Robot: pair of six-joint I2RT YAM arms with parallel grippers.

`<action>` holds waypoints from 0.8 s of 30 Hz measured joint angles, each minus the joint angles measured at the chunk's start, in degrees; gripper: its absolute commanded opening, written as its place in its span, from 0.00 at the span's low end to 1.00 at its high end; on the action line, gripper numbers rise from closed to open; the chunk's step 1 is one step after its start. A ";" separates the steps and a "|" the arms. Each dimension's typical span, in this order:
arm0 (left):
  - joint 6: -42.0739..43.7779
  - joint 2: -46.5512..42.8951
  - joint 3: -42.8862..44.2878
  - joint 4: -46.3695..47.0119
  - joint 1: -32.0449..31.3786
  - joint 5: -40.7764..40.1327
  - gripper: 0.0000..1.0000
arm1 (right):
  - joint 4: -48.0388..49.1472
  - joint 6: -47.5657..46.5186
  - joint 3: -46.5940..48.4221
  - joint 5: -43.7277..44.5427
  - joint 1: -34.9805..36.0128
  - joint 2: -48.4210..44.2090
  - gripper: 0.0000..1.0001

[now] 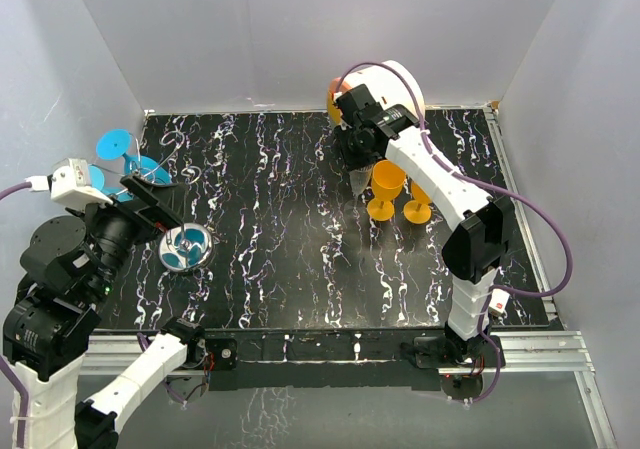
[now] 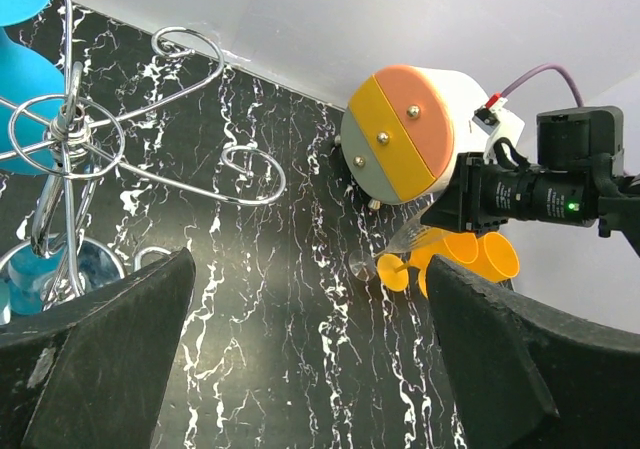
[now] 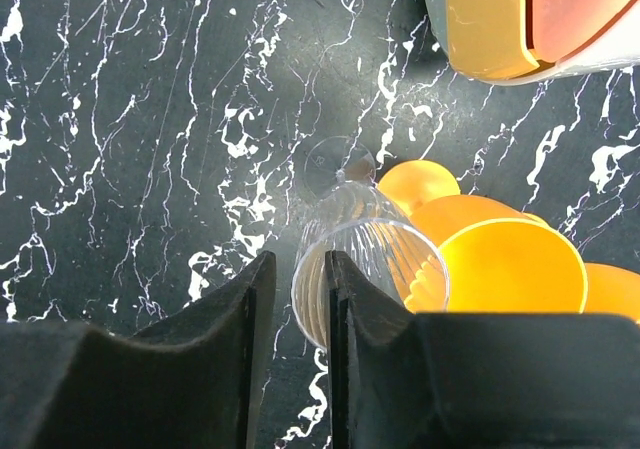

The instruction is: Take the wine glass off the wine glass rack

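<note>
The chrome wire wine glass rack [image 1: 186, 246] stands at the table's left with blue wine glasses [image 1: 115, 145] hanging on its arms; it also shows in the left wrist view [image 2: 75, 134]. My left gripper [image 1: 155, 209] is wide open and empty just beside the rack [image 2: 310, 369]. A clear ribbed wine glass [image 3: 370, 244] stands upright on the table at the back right, next to orange glasses. My right gripper [image 3: 300, 269] straddles its rim, one finger inside and one outside, with a narrow gap showing on both sides of the glass wall [image 1: 358, 157].
Orange wine glasses [image 1: 387, 184] stand right beside the clear one [image 3: 510, 264]. A round white-and-orange drawer cabinet [image 1: 400, 84] sits at the back wall behind them. White walls enclose the black marbled table [image 1: 290, 259] on three sides.
</note>
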 measured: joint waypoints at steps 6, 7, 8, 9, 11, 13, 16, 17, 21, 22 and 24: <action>0.20 2.12 3.30 -1.88 0.02 -0.59 0.99 | -1.88 1.05 5.01 -0.02 0.00 0.24 0.57; 0.26 2.62 4.26 -2.16 0.02 -0.90 0.99 | -1.86 1.03 6.36 -0.15 0.00 0.15 0.62; 0.37 2.99 5.14 -2.47 0.00 -1.16 0.99 | -1.79 1.29 6.97 -0.33 0.00 -0.02 0.66; 0.52 3.37 6.03 -2.89 0.02 -1.46 0.99 | -1.77 1.29 7.48 -0.72 0.00 -0.35 0.68; 0.79 3.85 7.61 -3.63 0.02 -2.23 0.99 | -1.51 1.81 7.76 -1.70 0.04 -1.44 0.71; 0.96 4.17 8.92 -4.48 0.02 -2.89 0.99 | -0.68 2.91 7.65 -3.72 0.50 -3.19 0.73; 1.09 4.76 11.13 -6.32 0.02 -3.85 0.99 | 4.44 5.46 4.83 -6.99 2.82 -7.34 0.76; 1.07 4.92 11.85 -6.93 0.02 -4.07 0.99 | 6.84 6.51 3.08 -7.65 4.55 -9.05 0.76; 0.17 5.22 13.66 -9.99 0.02 -4.55 0.99 | 20.20 11.21 -6.36 -8.94 14.88 -14.91 0.77; -0.07 5.22 13.86 -10.58 0.02 -4.59 0.99 | 24.63 12.83 -9.49 -9.03 17.79 -15.89 0.77; -0.96 5.09 14.16 -11.85 0.02 -4.72 0.99 | 32.96 15.87 -15.80 -8.55 23.56 -16.68 0.77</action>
